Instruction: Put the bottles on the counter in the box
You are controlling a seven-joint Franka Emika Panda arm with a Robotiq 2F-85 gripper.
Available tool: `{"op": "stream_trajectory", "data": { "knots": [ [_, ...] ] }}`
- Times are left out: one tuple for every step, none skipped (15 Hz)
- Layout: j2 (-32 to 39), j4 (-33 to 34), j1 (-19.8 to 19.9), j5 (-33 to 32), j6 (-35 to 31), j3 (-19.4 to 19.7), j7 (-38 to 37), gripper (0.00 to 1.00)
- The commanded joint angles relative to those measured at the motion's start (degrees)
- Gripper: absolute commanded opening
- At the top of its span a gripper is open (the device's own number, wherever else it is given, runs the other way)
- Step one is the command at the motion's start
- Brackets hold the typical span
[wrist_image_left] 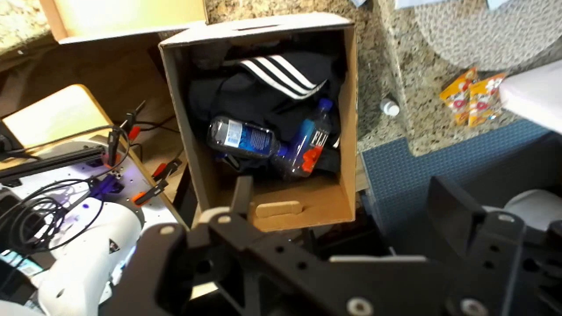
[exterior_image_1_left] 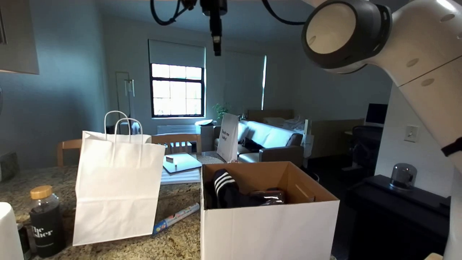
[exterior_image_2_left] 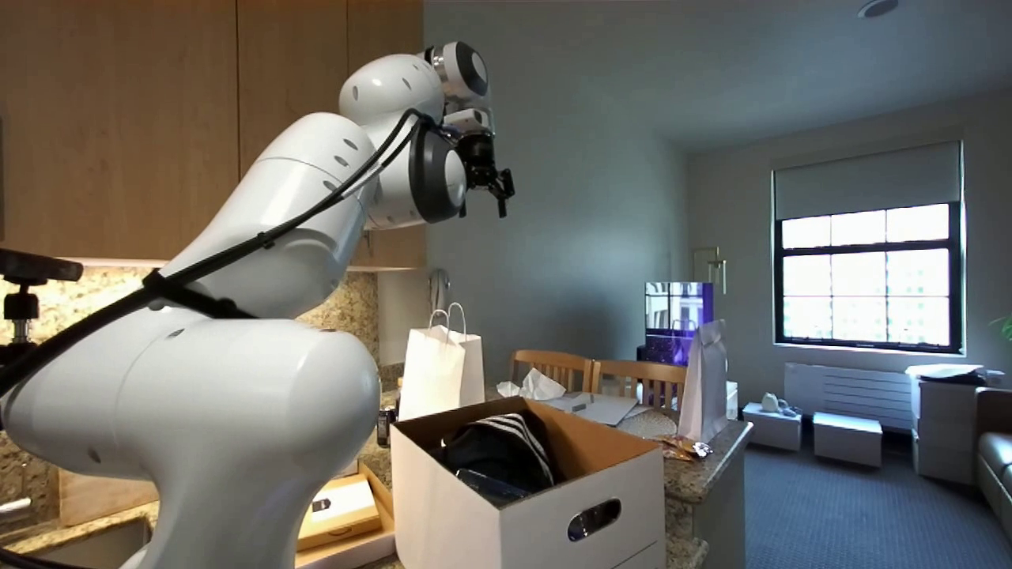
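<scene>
The box (exterior_image_1_left: 270, 231) stands on the counter (exterior_image_1_left: 177, 243), open at the top, and shows in an exterior view (exterior_image_2_left: 451, 494) and the wrist view (wrist_image_left: 320, 206). Inside it, two clear bottles with blue caps, one (wrist_image_left: 243, 138) near the left wall and one (wrist_image_left: 309, 145) near the right, lie on black cloth (wrist_image_left: 246, 94) with white stripes. A bottle with an orange lid and black sleeve (exterior_image_1_left: 46, 224) stands on the counter, with a partly hidden dark container (exterior_image_1_left: 24, 240) beside it. My gripper (wrist_image_left: 342, 186) is open and empty, high above the box, as an exterior view shows (exterior_image_2_left: 484, 209).
A white paper bag (exterior_image_1_left: 119, 195) stands left of the box, with a blue-and-white tube (exterior_image_1_left: 177, 217) between. A small white-capped item (wrist_image_left: 389, 106) and orange packets (wrist_image_left: 476, 98) lie right of the box in the wrist view. A shallow carton (exterior_image_2_left: 368, 545) lies near the arm's base.
</scene>
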State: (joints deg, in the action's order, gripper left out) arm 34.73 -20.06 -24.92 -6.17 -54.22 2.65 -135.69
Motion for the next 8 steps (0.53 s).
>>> {"op": "stream_trajectory", "data": {
  "knots": [
    [0.33,0.00,-4.09,-3.17,-5.21,-0.66,6.63,1.00],
    [0.44,0.00,-4.87,-3.60,-6.58,-0.72,8.70,1.00],
    [0.60,0.00,-4.98,-3.50,-8.09,-0.94,11.04,1.00],
    [0.64,0.00,-4.44,-2.97,-9.01,-1.26,14.07,1.00],
    [0.47,0.00,-3.74,-2.31,-9.72,-1.63,17.21,1.00],
    [0.51,0.00,-2.15,-1.00,-11.02,-2.25,20.25,1.00],
    [0.64,-0.30,-4.66,-2.46,-8.94,-0.96,14.60,1.00],
    [0.62,-0.33,-3.92,-2.31,-9.67,-1.09,16.76,1.00]
  ]
}}
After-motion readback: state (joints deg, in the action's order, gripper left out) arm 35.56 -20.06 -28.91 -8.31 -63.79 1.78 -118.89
